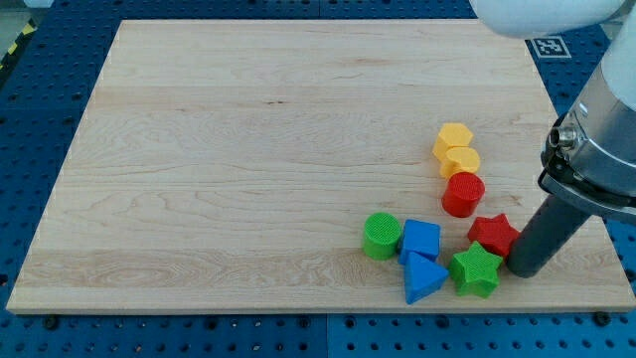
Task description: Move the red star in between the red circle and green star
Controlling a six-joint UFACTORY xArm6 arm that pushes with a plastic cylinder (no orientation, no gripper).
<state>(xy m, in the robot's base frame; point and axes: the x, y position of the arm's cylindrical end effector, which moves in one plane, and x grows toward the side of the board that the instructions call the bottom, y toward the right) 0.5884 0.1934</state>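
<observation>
Camera view, single frame. Pale wooden board (248,149) on a blue perforated bench (30,119); all blocks are clustered in the view's lower right part. My tip (523,270) sits at the base of the dark rod, which descends from a grey-and-white arm housing (606,119) at the view's right edge. There is no pincer on this rig, only the rod, so there is nothing to report as apart, together or clamped. The tip stands just to the view's right of the red star (493,235), touching it or very nearly; contact cannot be confirmed. The red star lies below and slightly right of the red circle (463,194), close to it, and directly above the green star (476,270), their edges appearing to meet. So the red star is already roughly between those two, offset a little toward the view's right. Above the red circle, two yellow blocks are packed together: a yellow hexagon (453,139) and a second yellow block (462,161) whose shape is unclear, the lower one touching the red circle. Left of the green star: a blue triangle (424,279), with a blue block (421,240) of angular outline just above it, and a green circle (380,236) farthest left, beside the blue block.
</observation>
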